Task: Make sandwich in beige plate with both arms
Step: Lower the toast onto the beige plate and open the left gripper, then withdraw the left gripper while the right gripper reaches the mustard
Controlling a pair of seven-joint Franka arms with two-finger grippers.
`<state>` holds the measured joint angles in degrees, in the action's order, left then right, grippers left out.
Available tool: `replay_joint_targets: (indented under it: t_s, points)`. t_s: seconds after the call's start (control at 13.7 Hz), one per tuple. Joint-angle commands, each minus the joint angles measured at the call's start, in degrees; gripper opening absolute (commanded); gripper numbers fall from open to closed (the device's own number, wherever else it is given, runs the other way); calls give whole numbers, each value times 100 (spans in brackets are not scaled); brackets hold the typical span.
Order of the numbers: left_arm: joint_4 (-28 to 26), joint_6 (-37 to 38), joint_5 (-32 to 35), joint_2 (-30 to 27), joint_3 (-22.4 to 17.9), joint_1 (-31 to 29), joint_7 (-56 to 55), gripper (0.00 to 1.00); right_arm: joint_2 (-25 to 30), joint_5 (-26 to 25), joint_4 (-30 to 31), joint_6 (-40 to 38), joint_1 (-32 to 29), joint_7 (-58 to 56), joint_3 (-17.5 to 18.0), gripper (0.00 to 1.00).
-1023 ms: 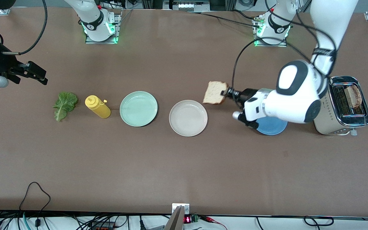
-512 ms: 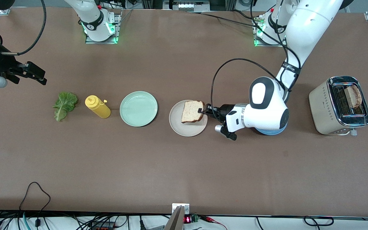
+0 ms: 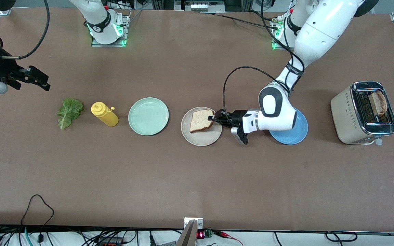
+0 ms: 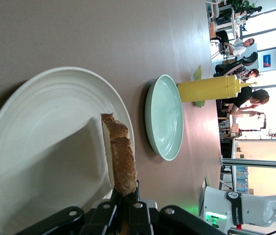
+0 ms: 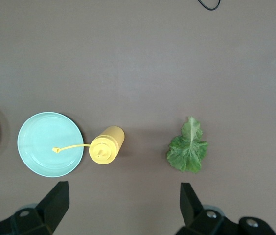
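Now the left gripper (image 3: 213,118) is clamped on a bread slice (image 3: 201,120), lowering it onto the beige plate (image 3: 200,138); releasing comes next. At its nine o'clock lie a green plate (image 3: 148,116), mustard bottle (image 3: 104,114) and lettuce (image 3: 69,112). Over the table's (image 3: 197,177) edge, the right gripper (image 3: 29,79) waits, fingers apart.

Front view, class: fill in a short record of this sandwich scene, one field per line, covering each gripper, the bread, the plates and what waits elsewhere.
left gripper: shut on the bread slice, over the beige plate
right gripper: open, waiting above the table near the lettuce leaf
beige plate: holds only the bread slice, no lettuce yet
mint-green plate: bare
blue plate: partly under the left arm
mustard bottle: between lettuce leaf and mint-green plate
toaster: second slice in its slot
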<state>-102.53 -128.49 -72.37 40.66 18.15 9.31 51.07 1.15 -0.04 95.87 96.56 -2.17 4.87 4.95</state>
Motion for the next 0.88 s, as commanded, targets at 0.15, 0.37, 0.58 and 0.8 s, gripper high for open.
replay_joint_targets:
  t_s: [0.15,0.37,0.58,0.8]
  points:
    - [-39,-44,-85,-215,-22,-69,202,100,87,66,72,21,-73,-82,33,100]
    - [-354,-27,484,-690,-119,-104,123,100,87,75,72,21,-73,-82,33,100]
    - [-391,148,1476,-963,-154,-183,-437,100,96,83,72,12,-73,-91,33,100]
    - [-338,526,2811,-1296,-154,-210,-1455,100,96,92,81,21,-73,-100,33,100]
